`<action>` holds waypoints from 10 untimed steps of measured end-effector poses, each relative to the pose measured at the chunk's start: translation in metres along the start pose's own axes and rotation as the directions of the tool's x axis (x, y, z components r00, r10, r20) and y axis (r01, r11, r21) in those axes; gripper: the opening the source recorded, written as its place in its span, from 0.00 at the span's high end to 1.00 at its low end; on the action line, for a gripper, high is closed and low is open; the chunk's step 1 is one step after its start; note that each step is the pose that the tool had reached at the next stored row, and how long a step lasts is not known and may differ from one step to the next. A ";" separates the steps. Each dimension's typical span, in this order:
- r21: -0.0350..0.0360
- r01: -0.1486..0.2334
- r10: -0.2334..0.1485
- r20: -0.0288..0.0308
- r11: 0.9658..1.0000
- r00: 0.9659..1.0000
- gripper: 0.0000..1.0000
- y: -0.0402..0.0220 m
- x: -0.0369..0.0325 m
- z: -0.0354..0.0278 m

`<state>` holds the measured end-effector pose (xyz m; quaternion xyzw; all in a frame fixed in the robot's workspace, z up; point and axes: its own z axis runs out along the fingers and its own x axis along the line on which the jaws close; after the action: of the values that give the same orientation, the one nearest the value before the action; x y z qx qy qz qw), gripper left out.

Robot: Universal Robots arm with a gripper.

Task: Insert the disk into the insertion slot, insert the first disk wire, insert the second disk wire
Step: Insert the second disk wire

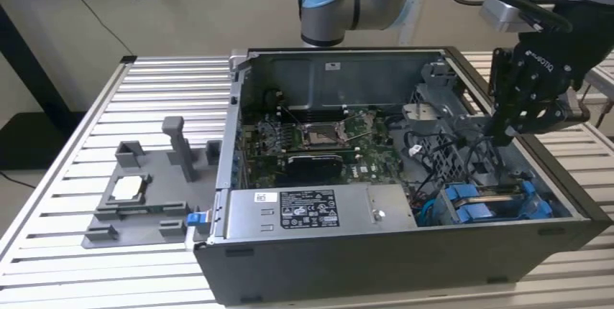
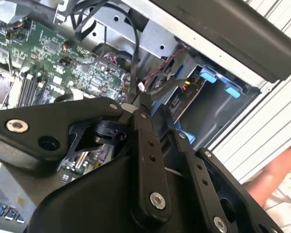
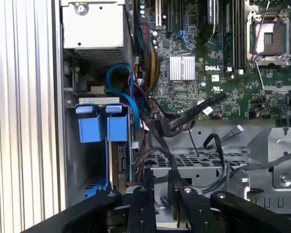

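A big table (image 1: 86, 108) of silver slats holds everything. On it sits an open computer case (image 1: 384, 259), dark grey, with its side off so you can look in. The robot arm (image 1: 336, 0) reaches in from behind the case. Inside, near the front wall, is a grey power box (image 1: 307, 208) with a white sticker. Behind that lies the green board (image 1: 317, 136) with lots of tiny parts. On the table, at the exterior view's left of the case, is a grey plastic holder (image 1: 144, 201).

In the front corner of the case, at the exterior view's right, is the insertion slot (image 3: 72, 160), a grey metal cage. The disk (image 3: 119, 155) is sitting in that slot, standing on its edge, and the blue tabs of its frame stick out.

The claw (image 1: 504, 133) is black and hangs down inside the case, near the slot but not touching the disk. In both wrist views its fingers (image 3: 148, 194) are pulled close together, with just a thin gap. A black wire (image 2: 136, 58) runs in between the tips, and the claw (image 2: 145, 99) looks pinched on it.
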<state>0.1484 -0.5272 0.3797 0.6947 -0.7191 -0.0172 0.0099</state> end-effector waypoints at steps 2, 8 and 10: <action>0.005 0.000 0.000 0.000 1.000 1.000 0.73 0.0060 0.0002 0.0000; 0.021 0.000 0.000 0.001 1.000 1.000 0.73 0.0234 0.0008 0.0004; 0.026 0.000 0.000 0.001 1.000 1.000 0.73 0.0288 0.0009 0.0006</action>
<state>0.1196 -0.5271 0.3802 0.6948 -0.7191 -0.0083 0.0006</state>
